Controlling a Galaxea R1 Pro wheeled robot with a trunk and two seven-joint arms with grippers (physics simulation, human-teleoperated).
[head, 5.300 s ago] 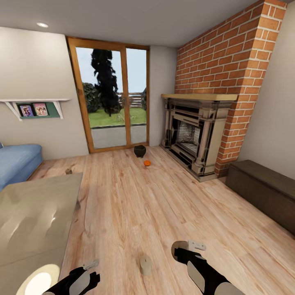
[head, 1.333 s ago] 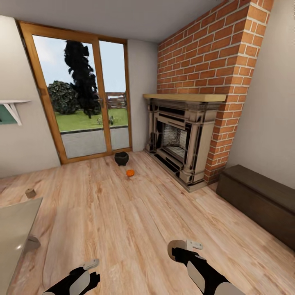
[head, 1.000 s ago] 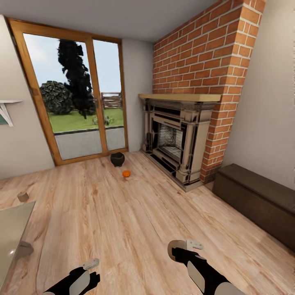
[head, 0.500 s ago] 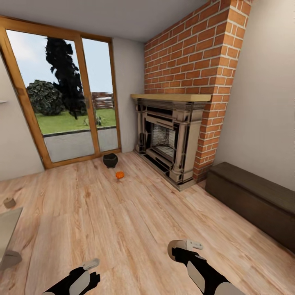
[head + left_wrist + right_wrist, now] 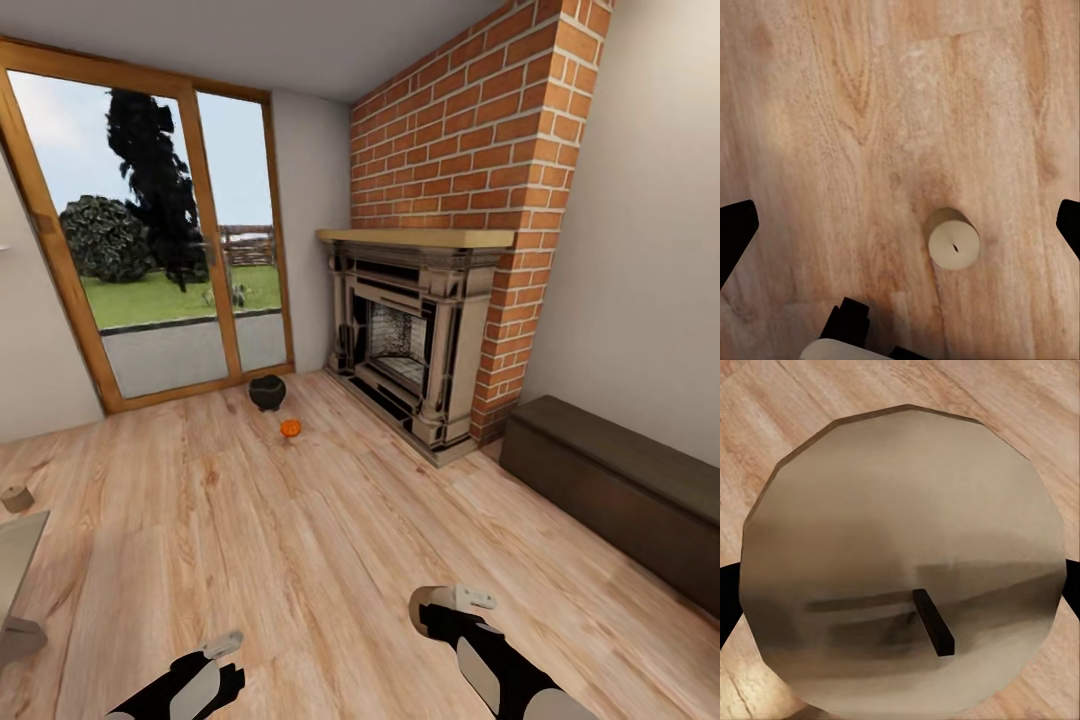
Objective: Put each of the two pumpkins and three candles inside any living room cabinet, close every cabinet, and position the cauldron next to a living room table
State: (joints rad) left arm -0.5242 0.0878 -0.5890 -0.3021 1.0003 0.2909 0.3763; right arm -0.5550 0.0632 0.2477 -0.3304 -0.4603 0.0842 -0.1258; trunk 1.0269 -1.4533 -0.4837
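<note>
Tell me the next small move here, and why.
Probably lower the left pincer toward the floor candle: its fingers are spread wide, and that candle stands on the floorboards between them, a little off centre. The right pincer already grips the held candle, and the cabinet looks shut, so stowing can wait.

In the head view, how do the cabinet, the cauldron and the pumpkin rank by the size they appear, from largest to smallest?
1. cabinet, by far the largest, though it is also nearer the camera.
2. cauldron, small, far across the floor.
3. pumpkin, smallest; it lies close to the cauldron, so this comparison is fair.
</note>
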